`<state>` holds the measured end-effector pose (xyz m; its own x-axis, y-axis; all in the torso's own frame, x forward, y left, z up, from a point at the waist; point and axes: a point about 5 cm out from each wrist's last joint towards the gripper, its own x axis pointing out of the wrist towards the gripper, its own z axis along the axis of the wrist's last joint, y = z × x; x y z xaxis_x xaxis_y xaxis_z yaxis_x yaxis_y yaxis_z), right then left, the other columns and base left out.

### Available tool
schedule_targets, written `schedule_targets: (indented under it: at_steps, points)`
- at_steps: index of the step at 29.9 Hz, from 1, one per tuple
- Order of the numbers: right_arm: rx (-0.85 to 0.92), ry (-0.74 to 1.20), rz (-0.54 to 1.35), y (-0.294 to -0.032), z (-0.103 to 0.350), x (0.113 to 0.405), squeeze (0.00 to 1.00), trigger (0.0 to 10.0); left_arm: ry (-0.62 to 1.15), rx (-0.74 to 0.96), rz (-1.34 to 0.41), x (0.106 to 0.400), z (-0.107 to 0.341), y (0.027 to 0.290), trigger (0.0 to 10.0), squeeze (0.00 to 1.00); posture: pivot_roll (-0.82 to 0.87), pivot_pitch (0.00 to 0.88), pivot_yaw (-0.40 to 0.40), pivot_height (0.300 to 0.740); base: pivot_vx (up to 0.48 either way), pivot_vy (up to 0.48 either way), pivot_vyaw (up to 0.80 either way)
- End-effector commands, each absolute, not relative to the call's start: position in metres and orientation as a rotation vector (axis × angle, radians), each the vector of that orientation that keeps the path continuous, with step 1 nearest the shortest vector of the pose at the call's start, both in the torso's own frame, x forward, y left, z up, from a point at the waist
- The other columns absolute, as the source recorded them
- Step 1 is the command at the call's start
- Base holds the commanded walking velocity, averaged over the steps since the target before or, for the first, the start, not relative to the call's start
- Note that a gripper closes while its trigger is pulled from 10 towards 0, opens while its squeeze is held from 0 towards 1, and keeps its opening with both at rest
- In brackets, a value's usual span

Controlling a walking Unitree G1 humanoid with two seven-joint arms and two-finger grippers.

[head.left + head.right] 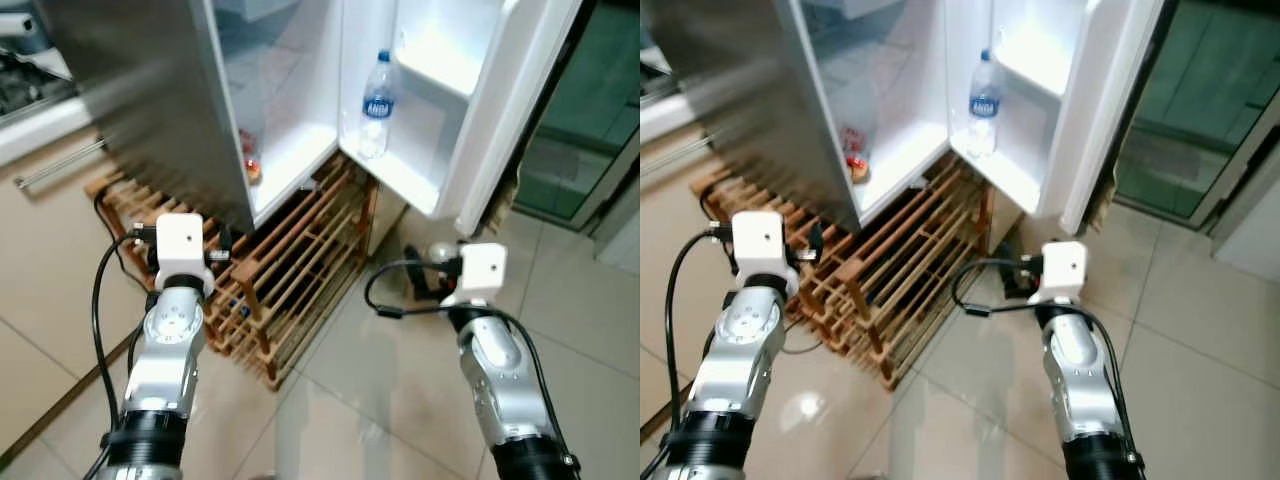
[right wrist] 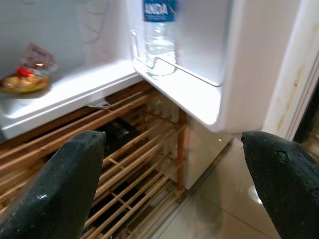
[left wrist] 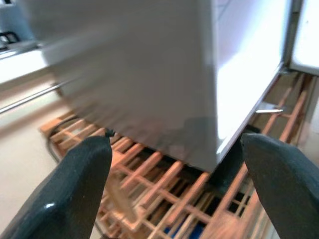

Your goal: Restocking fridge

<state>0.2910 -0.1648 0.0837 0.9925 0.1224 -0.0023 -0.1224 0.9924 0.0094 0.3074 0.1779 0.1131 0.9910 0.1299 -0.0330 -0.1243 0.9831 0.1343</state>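
The fridge [image 1: 150, 110] stands ahead with its right door [image 1: 470, 110] swung open. A clear water bottle [image 1: 376, 105] with a blue label stands in the door's lowest shelf, also the bottle [image 2: 159, 40] in the right wrist view. A small plate of food [image 2: 22, 79] sits on the fridge's bottom shelf. My left gripper [image 3: 174, 194] is open, held low in front of the fridge's steel side. My right gripper [image 2: 172, 194] is open and empty, below and short of the door shelf [image 2: 184, 87].
A wooden slatted rack [image 1: 290, 270] lies under the fridge on the tiled floor [image 1: 400, 400]. A black cable [image 1: 390, 300] trails by the right arm. A counter with a stove [image 1: 25, 80] is at the left. A glass door [image 1: 590, 110] is at the right.
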Motion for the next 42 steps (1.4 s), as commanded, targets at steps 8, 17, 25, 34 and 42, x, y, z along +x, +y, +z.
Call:
schedule_targets:
  at_steps: [8, 17, 25, 34, 42]
  points:
    - [0.013, 0.004, 0.103, -0.175, 0.083, 0.287, 0.00, 10.0, 0.031, 0.160, 0.051, 0.294, 0.107, 0.190, 10.0, 0.00, -0.04, 0.000, 0.035, 0.740, 0.000, 0.000, 0.46]
    - [0.017, -0.004, 0.119, -0.173, 0.084, 0.290, 0.00, 10.0, 0.022, 0.130, 0.037, 0.299, 0.112, 0.178, 10.0, 0.00, -0.03, 0.000, 0.041, 0.740, 0.000, -0.199, 0.45]
    - [0.011, -0.008, 0.116, -0.175, 0.085, 0.290, 0.00, 10.0, 0.068, 0.123, 0.152, 0.303, 0.107, 0.185, 10.0, 0.00, -0.05, 0.000, 0.044, 0.740, 0.240, -0.395, 0.43]
    - [0.001, -0.004, 0.114, -0.174, 0.083, 0.284, 0.00, 10.0, 0.075, 0.179, 0.171, 0.305, 0.105, 0.186, 10.0, 0.00, -0.05, 0.000, 0.048, 0.740, 0.220, -0.230, 0.29]
    - [0.008, 0.006, 0.068, -0.184, 0.078, 0.280, 0.00, 10.0, 0.037, 0.102, 0.087, 0.306, 0.110, 0.175, 10.0, 0.00, -0.05, 0.000, 0.045, 0.740, 0.335, 0.000, 0.30]
